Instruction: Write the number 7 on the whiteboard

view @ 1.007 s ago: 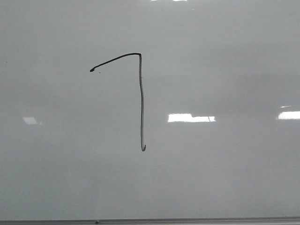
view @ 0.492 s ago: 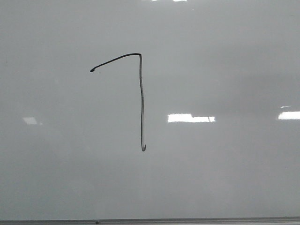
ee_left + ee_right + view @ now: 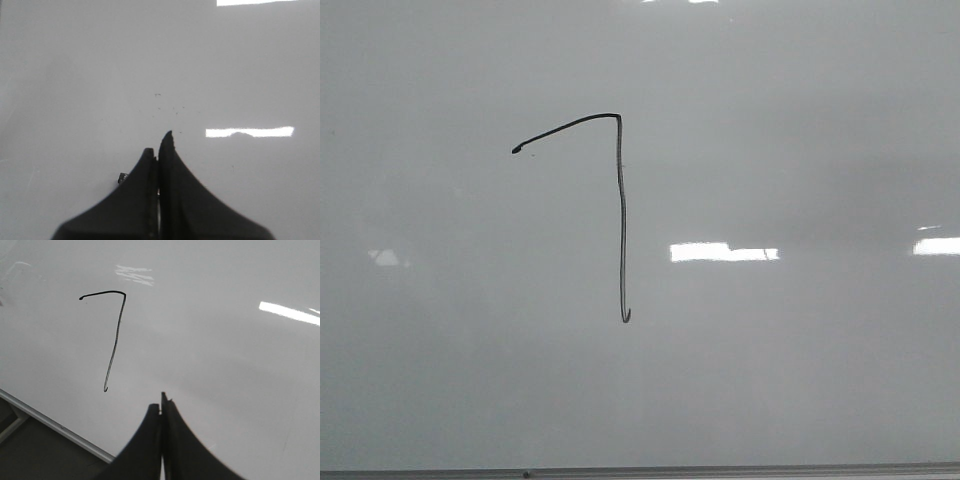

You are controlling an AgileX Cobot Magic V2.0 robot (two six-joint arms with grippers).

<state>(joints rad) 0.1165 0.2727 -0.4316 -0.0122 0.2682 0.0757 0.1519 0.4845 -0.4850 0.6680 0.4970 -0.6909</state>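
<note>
The whiteboard (image 3: pixel 800 130) is filling almost the whole front view, its thin grey frame edge running along the bottom of the frame; bright rectangular reflections are showing at the centre right and far right. The number 7 (image 3: pixel 621 215) is sitting left of centre in that view; its slanted top stroke is climbing from the upper left to a corner, and the long vertical stroke is dropping from there to a tiny hook near the middle of the frame.

In the right wrist view the number 7 (image 3: pixel 116 337) is lying in the upper left of the frame, with the whiteboard (image 3: pixel 225 370) spreading across the rest and its frame edge cutting the lower left corner; the right gripper (image 3: pixel 161 407) is pointing up from the bottom centre, its two dark fingers pressed together with nothing between them.

In the left wrist view the left gripper (image 3: pixel 159 150) is likewise showing its fingers closed against each other and holding nothing; the whiteboard (image 3: pixel 75 75) behind it is showing a few tiny dark specks (image 3: pixel 170 106) near the centre and a larger black thing just left of the fingers.
</note>
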